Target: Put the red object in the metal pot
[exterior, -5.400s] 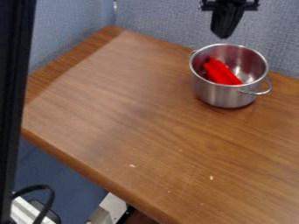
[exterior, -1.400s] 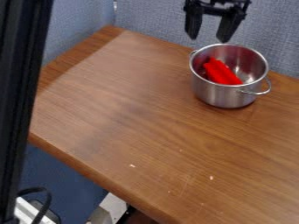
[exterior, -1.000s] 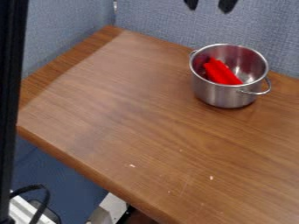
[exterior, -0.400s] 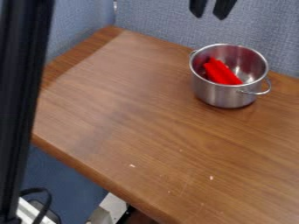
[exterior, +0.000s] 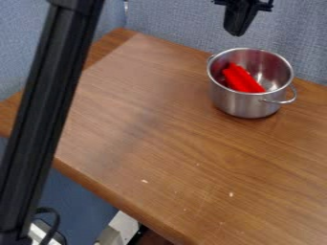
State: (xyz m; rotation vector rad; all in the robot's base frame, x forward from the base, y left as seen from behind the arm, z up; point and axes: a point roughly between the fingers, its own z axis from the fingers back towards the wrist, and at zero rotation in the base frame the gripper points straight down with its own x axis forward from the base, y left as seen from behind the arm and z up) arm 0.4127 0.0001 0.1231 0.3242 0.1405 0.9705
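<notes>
Lower in the view now, the black gripper (exterior: 238,25) has come down from the top edge, where only its fingertips showed a moment ago, and its two fingers have drawn together. Swung across too is the dark arm (exterior: 49,120): upright along the left side before, it now slants from the near left corner up toward the far side, crossing the table's left edge. The pot and the red object lie just as they did.

The wooden table (exterior: 160,144) has its far edge against the grey-blue padded wall (exterior: 166,19); its left edge runs slanting down to the near side, with dark blue floor beyond it. Open wood spreads left of the pot and on the near side of it — wide room for moving. Behind the pot the wall is close, and the gripper hangs in front of it, above the pot's far rim and apart from it.

Inside the metal pot (exterior: 248,103), at the far right of the table, sits the red object (exterior: 242,79) — bright, smooth and elongated, tilted, with its near end toward the pot's right handle. The pot is shiny and upright.

As for the jaws, they look nearly together, though I cannot tell whether they meet fully; nothing shows between them.
</notes>
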